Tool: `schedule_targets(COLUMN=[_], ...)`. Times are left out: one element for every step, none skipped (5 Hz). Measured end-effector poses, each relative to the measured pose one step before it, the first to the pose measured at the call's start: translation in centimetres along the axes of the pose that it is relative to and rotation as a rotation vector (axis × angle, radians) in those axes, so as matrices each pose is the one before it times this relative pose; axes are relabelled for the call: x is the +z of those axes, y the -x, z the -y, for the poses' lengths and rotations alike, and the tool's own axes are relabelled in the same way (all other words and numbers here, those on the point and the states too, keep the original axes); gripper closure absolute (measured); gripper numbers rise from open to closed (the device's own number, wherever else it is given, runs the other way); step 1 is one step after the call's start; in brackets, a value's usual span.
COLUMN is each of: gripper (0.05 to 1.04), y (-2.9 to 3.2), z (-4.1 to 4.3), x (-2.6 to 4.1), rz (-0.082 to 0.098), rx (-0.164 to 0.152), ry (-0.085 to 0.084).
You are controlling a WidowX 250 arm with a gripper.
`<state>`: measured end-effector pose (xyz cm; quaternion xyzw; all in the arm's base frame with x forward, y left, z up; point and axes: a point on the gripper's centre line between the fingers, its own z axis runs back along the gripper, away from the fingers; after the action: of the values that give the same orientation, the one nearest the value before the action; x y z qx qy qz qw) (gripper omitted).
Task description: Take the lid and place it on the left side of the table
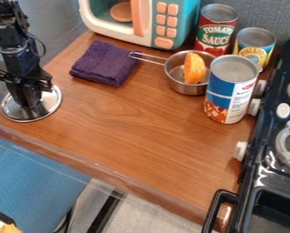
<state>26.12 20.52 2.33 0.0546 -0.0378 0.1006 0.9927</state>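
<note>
At the left end of the wooden table, my gripper points down over the middle of the round silver lid. The lid lies roughly level at the table's left side, its shiny rim showing around the gripper. Its centre, where a knob might be, is hidden behind the gripper. Whether the lid rests fully on the table or is slightly raised, I cannot tell.
A folded purple cloth lies right of the gripper. Farther right are a small metal pan holding an orange piece, several cans and the black stove. A toy microwave stands behind.
</note>
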Motion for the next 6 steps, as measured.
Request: schedule_targets(gripper=[0.800,0.800,0.800,0.737,0.443,0.142], y=[0.122,0.050,-0.067,0.044,-0.003,-0.389], z=[0.420,0.866,0.711,0.527,0.169,0.171], x=[-0.033,0.169,0.071,0.290,0.847,2.489], rz=[-0.0135,-0.0089,-0.0053,-0.0028,0.0041,0.0602], rx=[-0.0042,-0.0190,-0.0144,-0.0113,-0.0051,-0.0148], ry=[0.0057,0.0116,0.0132,0.0080,0.0014,0.0034])
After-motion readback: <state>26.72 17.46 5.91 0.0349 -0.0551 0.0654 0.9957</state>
